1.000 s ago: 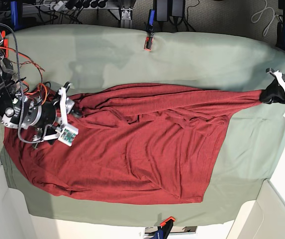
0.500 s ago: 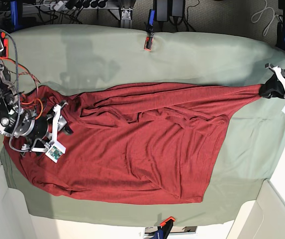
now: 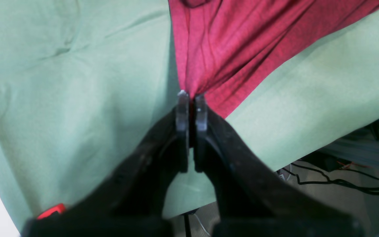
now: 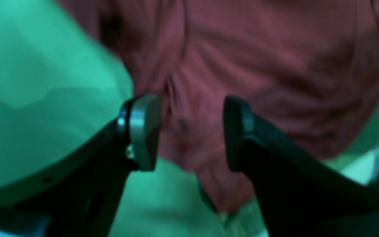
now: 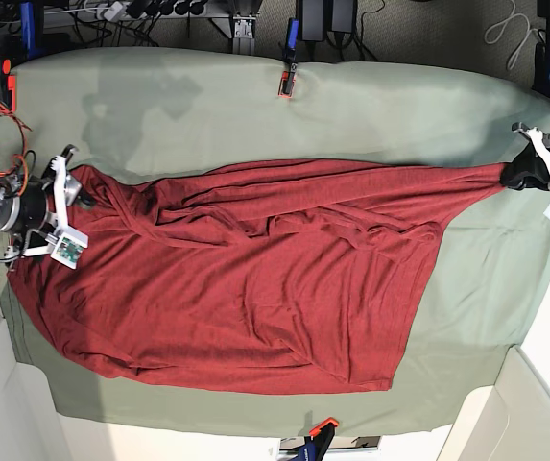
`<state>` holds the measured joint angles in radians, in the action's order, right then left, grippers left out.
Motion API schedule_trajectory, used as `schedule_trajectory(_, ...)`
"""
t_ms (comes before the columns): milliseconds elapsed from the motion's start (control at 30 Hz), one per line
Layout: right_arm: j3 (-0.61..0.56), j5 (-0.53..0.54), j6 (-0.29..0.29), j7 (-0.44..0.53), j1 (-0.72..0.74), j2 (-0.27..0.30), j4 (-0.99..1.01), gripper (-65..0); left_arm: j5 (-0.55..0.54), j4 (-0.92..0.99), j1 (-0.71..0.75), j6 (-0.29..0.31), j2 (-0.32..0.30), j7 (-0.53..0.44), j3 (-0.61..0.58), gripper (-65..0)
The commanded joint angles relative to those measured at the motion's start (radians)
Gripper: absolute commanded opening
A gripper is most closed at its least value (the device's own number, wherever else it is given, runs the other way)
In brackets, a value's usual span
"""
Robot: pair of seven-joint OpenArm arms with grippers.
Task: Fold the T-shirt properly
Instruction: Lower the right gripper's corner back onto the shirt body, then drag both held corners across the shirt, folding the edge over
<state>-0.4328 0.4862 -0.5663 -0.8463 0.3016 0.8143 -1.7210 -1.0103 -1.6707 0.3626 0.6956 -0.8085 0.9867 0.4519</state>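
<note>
Lying spread across the sage-green table cloth (image 5: 255, 106), the large dark red thin-knit T-shirt (image 5: 255, 288) was pulled to a taut point at one end, pinched between the closed jaws of the left gripper (image 3: 191, 95). The right gripper (image 4: 191, 131) hovered with jaws wide apart over the opposite edge, gripping nothing.

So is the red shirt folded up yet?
No, not folded. The T-shirt lies spread and wrinkled across the green cloth, one end stretched out to the shut left pincer.
</note>
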Motion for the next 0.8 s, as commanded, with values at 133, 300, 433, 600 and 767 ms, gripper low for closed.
schedule_trajectory(133, 0.011, -0.032, -0.021, 0.034, -0.019, 0.019, 0.016, -34.0, -0.01, -0.013, -0.008, 0.003, -0.025, -0.026, 0.013, -65.0)
schedule_trajectory(300, -0.018, -0.067, -0.033, 0.035, -0.074, 0.02, 0.016, -34.0, -0.009, -0.013, -0.008, 0.003, -0.025, -0.025, 0.013, -65.0)
schedule_trajectory(433, -0.019, -0.089, -0.031, 0.071, -0.108, 0.019, 0.016, -34.0, -0.01, -0.013, -0.008, 0.003, -0.025, -0.026, 0.013, -65.0)
schedule_trajectory(600, -0.019, -0.186, -0.013, 0.115, -0.114, -0.002, 0.029, -34.0, -0.01, -0.013, -0.008, 0.003, -0.025, -0.026, 0.013, -65.0)
schedule_trajectory(767, -0.019, -0.238, -0.003, 0.159, -0.113, -0.043, 0.084, -34.0, -0.01, -0.013, -0.008, 0.003, -0.025, -0.029, 0.013, -65.0)
